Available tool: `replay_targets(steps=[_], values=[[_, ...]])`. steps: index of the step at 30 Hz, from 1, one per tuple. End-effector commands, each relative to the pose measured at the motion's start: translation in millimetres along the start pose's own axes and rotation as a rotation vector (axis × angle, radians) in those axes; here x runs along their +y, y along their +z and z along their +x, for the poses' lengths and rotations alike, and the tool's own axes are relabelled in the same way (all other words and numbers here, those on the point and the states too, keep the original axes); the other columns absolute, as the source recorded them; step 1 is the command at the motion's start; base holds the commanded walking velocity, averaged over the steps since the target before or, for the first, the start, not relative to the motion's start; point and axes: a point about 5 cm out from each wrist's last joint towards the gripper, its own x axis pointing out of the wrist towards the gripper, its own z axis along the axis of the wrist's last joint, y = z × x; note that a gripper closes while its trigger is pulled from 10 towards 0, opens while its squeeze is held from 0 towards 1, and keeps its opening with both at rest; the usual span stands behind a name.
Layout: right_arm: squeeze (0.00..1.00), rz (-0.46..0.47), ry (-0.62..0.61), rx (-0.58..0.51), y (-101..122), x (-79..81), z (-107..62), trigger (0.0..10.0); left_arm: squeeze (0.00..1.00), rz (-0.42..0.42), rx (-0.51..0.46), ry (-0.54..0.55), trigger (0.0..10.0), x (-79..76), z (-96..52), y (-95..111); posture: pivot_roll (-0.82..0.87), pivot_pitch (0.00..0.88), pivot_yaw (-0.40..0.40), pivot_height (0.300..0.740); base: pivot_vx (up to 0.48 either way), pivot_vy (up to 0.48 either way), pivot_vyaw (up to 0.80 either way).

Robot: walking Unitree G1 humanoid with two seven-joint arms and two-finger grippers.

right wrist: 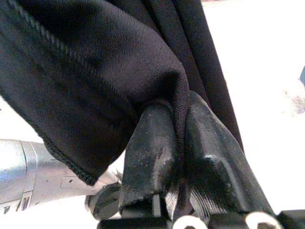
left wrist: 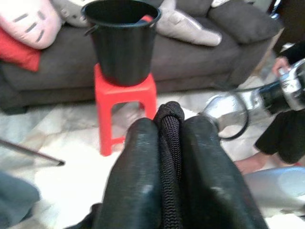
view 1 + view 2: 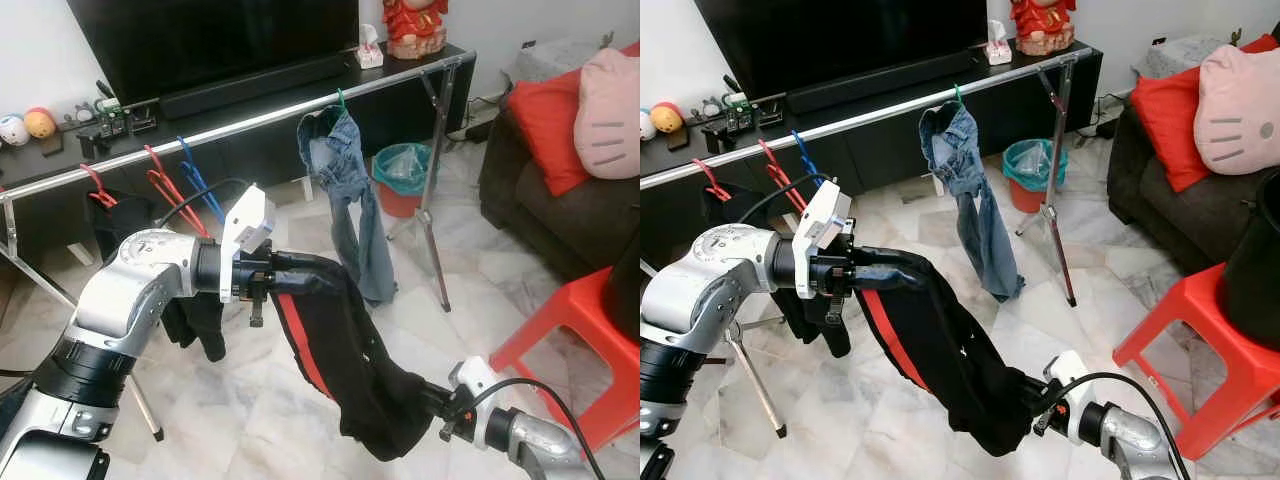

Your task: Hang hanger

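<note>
— Any writing, labels or numbers you can make out anywhere?

— None that can be read. The tissue box (image 3: 369,52) on the TV console (image 3: 440,75) has a printed face, but it is too small to tell.

— And the pink cushion (image 3: 608,115)?

— It carries stitched whisker marks, no letters.

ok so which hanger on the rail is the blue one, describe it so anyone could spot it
Find the long silver clothes rail running in front of the black TV cabinet. Near its left end hang empty hangers; the blue plastic hanger is the rightmost, beside two red plastic hangers, well left of the hung blue jeans.
</note>
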Motion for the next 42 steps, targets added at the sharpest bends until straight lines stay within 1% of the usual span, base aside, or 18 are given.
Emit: replay_targets(steps=[1, 3, 10, 12, 15, 16, 17, 20, 22, 23, 28, 33, 34, 36, 38, 40, 41, 42], values=[[0.0, -0.016, 0.012, -0.03, 8, -0.6, 4.5, 0.0, 1.0, 0.018, 0.03, 0.019, 10.0, 2.3, -1.5, -4, 0.13, 0.016, 0.15, 0.74, 0.0, 0.0, 0.0], [0.0, -0.019, 0.016, -0.03, 8, -0.6, 4.3, 0.0, 1.0, 0.023, 0.062, 0.019, 10.0, 2.4, -1.4, -11, 0.13, 0.017, 0.15, 0.74, 0.0, 0.0, 0.0], [0.0, -0.023, 0.02, -0.03, 10, -1.3, 3.9, 0.0, 1.0, 0.027, 0.096, 0.036, 10.0, 5.3, -1.2, -17, 0.13, 0.023, 0.15, 0.74, 0.0, 0.0, 0.0], [0.0, -0.025, 0.022, -0.03, 10, -1.4, 3.8, 0.0, 1.0, 0.039, 0.139, 0.065, 10.0, 8.7, -2.4, -24, 0.13, 0.023, 0.15, 0.74, 0.0, 0.0, 0.0], [0.0, -0.028, 0.029, -0.035, 12, -1.7, 4.2, 0.0, 1.0, 0.1, 0.224, 0.149, 10.0, 16.2, -3.4, -36, 0.13, 0.023, 0.15, 0.74, 0.0, 0.0, 0.0], [0.0, -0.029, 0.033, -0.036, 12, -1.6, 4.5, 0.0, 0.8, 0.112, 0.242, 0.161, 10.0, 17.2, -3.6, -39, 0.13, 0.024, 0.149, 0.74, 0.0, 0.0, 0.0], [0.0, -0.031, 0.039, -0.038, 13, -1.5, 4.7, 0.0, 0.0, 0.127, 0.269, 0.18, 10.0, 18.9, -3.9, -43, 0.13, 0.024, 0.149, 0.74, 0.0, 0.0, 0.0], [0.0, -0.037, 0.076, -0.043, 16, -0.8, 5.4, 0.0, 0.0, 0.125, 0.332, 0.217, 10.0, 21.2, -6.3, -57, 0.13, 0.024, 0.149, 0.74, 0.0, 0.0, 0.0], [0.0, -0.036, 0.144, -0.036, 18, 1.0, 3.8, 0.0, 0.0, 0.141, 0.374, 0.244, 10.0, 22.2, -8.3, -67, 0.12, 0.022, 0.149, 0.74, 0.0, 0.0, 0.0], [0.0, -0.036, 0.144, -0.036, 18, 1.0, 3.8, 0.0, 0.0, 0.141, 0.374, 0.244, 10.0, 22.2, -8.3, -67, 0.12, 0.022, 0.149, 0.74, 0.0, 0.0, 0.0], [0.0, -0.044, 0.349, 0.016, 21, 9.3, -2.4, 0.0, 0.0, 0.16, 0.4, 0.279, 10.0, 25.3, -9.3, -77, 0.11, 0.019, 0.142, 0.74, 0.0, 0.0, 0.0], [0.0, -0.054, 0.405, 0.066, 20, 11.3, -7.1, 0.0, 0.0, 0.177, 0.415, 0.272, 10.0, 22.3, -7.4, -83, 0.11, 0.014, 0.134, 0.74, 0.0, 0.0, 0.0], [0.0, -0.047, 0.405, 0.073, 20, 10.3, -8.9, 0.0, 0.0, 0.19, 0.445, 0.26, 10.0, 20.0, -8.2, -88, 0.1, 0.012, 0.132, 0.74, 0.0, 0.0, 0.0], [0.0, -0.046, 0.405, 0.072, 21, 10.0, -9.1, 0.0, 0.0, 0.193, 0.454, 0.252, 10.0, 19.1, -8.6, -89, 0.1, 0.012, 0.132, 0.74, 0.0, 0.0, 0.0], [0.0, -0.042, 0.407, 0.075, 22, 9.7, -9.8, 0.0, 0.0, 0.195, 0.523, 0.195, 10.0, 13.0, -12.8, -97, 0.1, 0.008, 0.127, 0.74, 0.0, 0.0, 0.0], [0.0, -0.038, 0.414, 0.079, 22, 10.4, -10.0, 0.0, 0.0, 0.185, 0.611, 0.09, 10.0, 0.3, -20.7, -108, 0.11, 0.005, 0.125, 0.74, 0.0, 0.0, 0.0], [0.0, -0.037, 0.415, 0.08, 22, 10.4, -10.0, 0.0, 0.0, 0.183, 0.652, 0.065, 10.0, -3.9, -24.4, -113, 0.1, 0.0, 0.122, 0.74, 0.0, 0.0, 0.0], [0.0, -0.037, 0.415, 0.08, 22, 10.4, -10.0, 0.0, 0.0, 0.183, 0.652, 0.065, 10.0, -3.9, -24.4, -113, 0.1, 0.0, 0.122, 0.74, 0.0, 0.0, 0.0]])
